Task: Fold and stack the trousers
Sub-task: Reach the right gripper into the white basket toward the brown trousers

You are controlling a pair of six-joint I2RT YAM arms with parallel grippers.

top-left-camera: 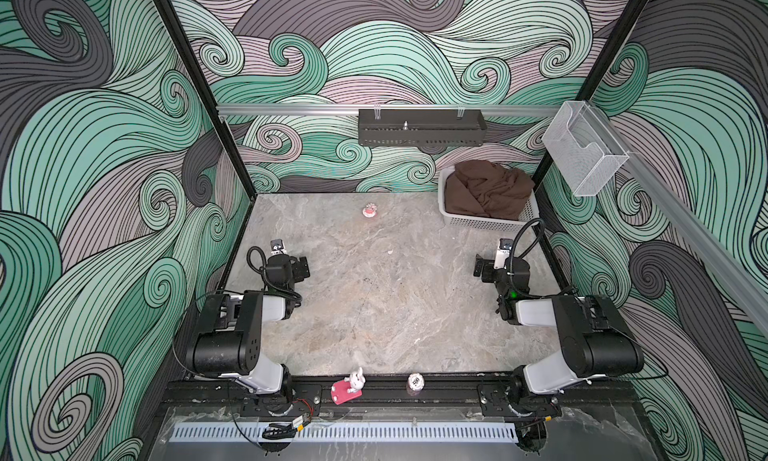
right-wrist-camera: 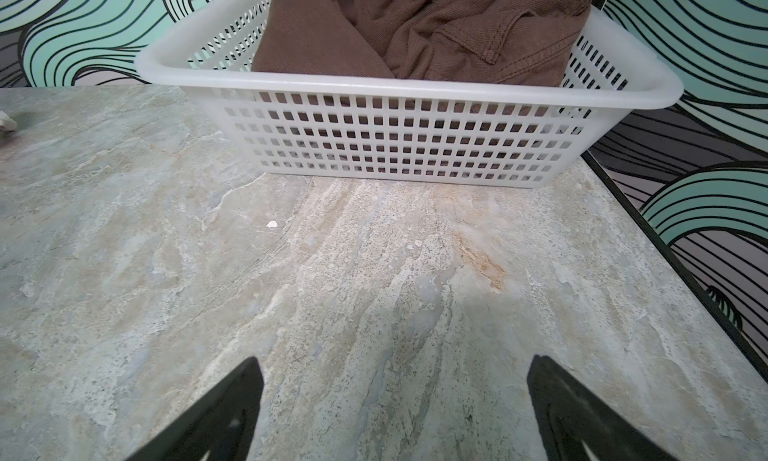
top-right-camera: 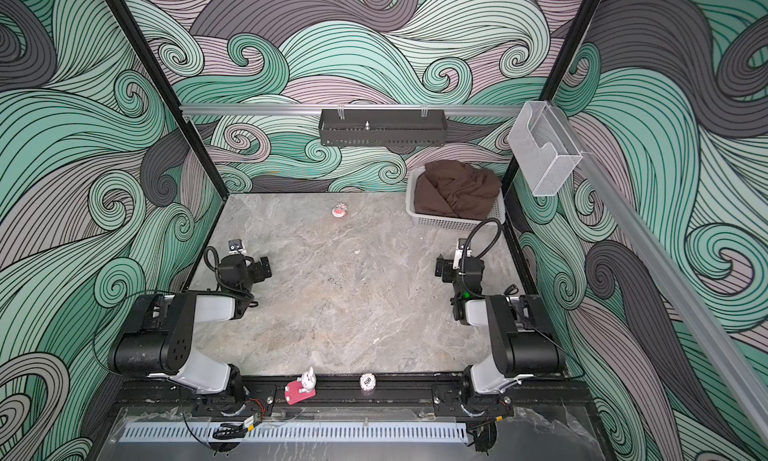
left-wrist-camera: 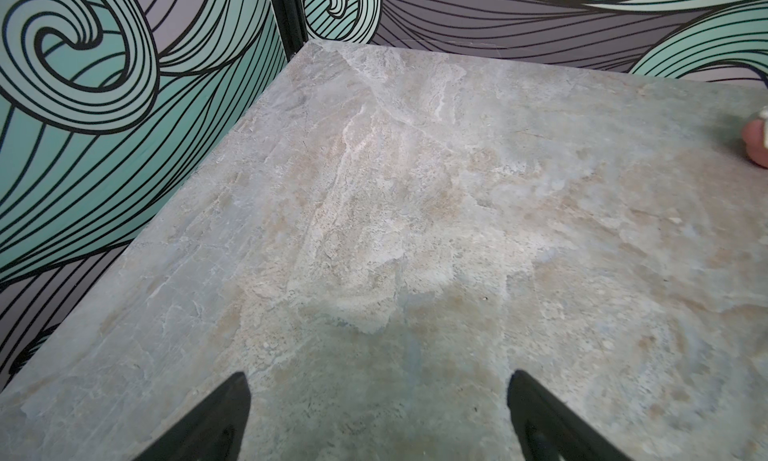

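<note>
Brown trousers (right-wrist-camera: pixel 457 35) sit bunched in the basket (right-wrist-camera: pixel 395 87) ahead of the right claw (right-wrist-camera: pixel 395 363); it and the left claw (left-wrist-camera: pixel 378 375) gape empty. Probably the robot should pinch the top fold.

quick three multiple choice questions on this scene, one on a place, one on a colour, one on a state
1. The left gripper and right gripper are:
A both shut on cloth
B both open and empty
C one open, one shut

2. The trousers lie:
A in the white basket
B in the left gripper
C in the right gripper

3. The trousers are:
A blue
B grey
C brown

Answers:
1 B: each wrist view shows the jaws apart with nothing between them.
2 A: both top views show them heaped in the basket.
3 C: the cloth is brown in the right wrist view.
</note>
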